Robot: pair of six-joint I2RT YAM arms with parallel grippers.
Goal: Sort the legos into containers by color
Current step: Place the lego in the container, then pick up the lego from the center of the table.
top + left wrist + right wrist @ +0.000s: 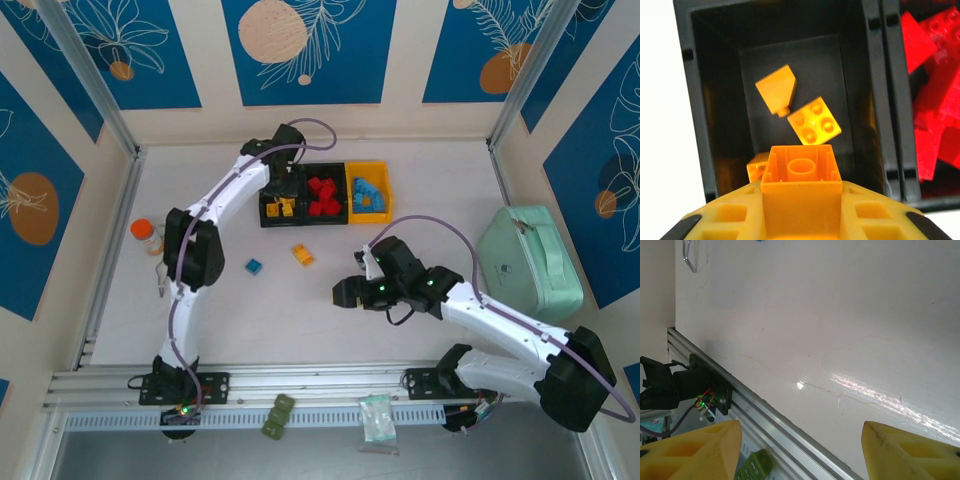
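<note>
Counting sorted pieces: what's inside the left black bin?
Two yellow-orange legos lie on the floor of the left black bin; a third peeks out at the near edge. The held lego in the left gripper covers the near floor, possibly hiding more.

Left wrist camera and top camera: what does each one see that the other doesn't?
Left wrist: up close, the hollow underside of the yellow brick pinched in the left gripper. Top: a loose blue brick and orange brick on the table, the yellow bin, the green case. Both: the black bin with other yellow bricks and the red bricks.
</note>
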